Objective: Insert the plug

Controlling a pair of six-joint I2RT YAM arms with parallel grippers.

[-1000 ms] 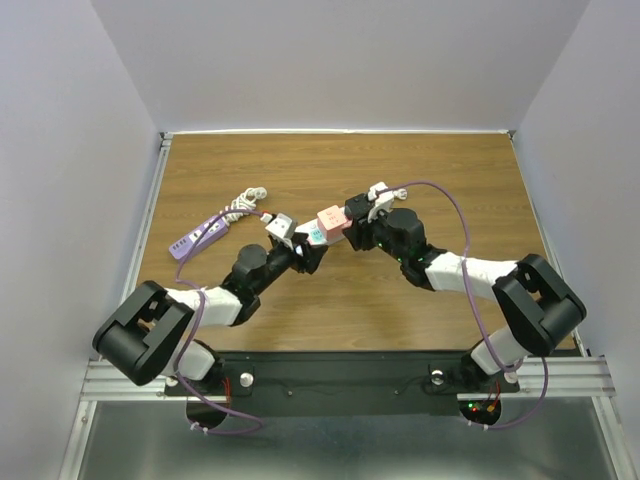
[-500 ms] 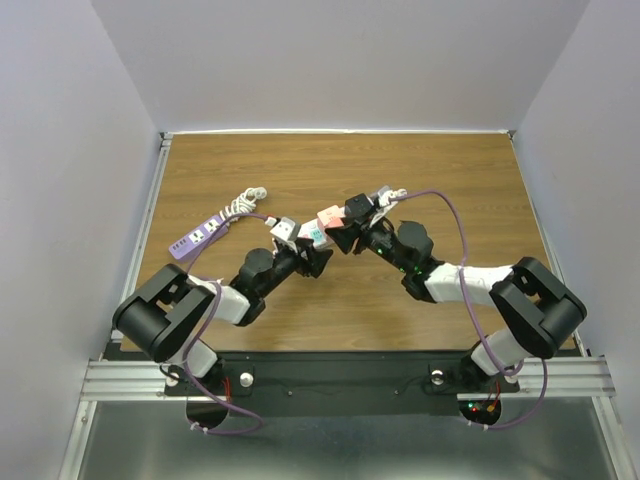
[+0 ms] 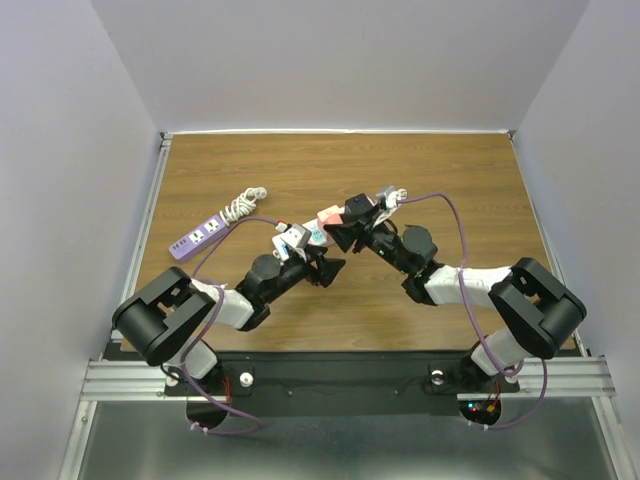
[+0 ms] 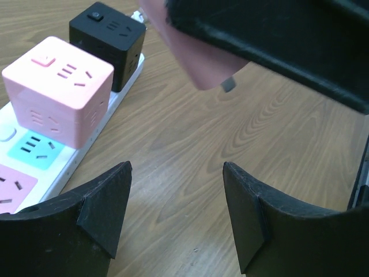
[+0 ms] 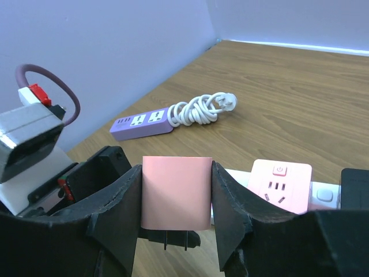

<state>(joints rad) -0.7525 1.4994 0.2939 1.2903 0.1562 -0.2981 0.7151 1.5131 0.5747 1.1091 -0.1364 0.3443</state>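
Top external: right gripper (image 3: pixel 336 223) clenched on pink plug (image 3: pixel 326 218), lifted clear of the counter (image 3: pixel 450 180), near white power strip (image 3: pixel 312 236); left gripper (image 3: pixel 325 266) released, empty, just beside.
Left wrist: teal socket (image 4: pixel 31 151) free next to pink cube (image 4: pixel 57 92); plug best squared over it, then lowered straight.
Right wrist: plain pink block, two dark prongs (image 5: pixel 185 240) pointing down.

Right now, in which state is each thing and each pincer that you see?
left pincer, open, empty.
right pincer, shut on pink plug.
pink plug, held above the table, prongs down, not inserted.
white strip, pink cube and black cube plugged in, teal socket free.
purple strip, on table, cord coiled.
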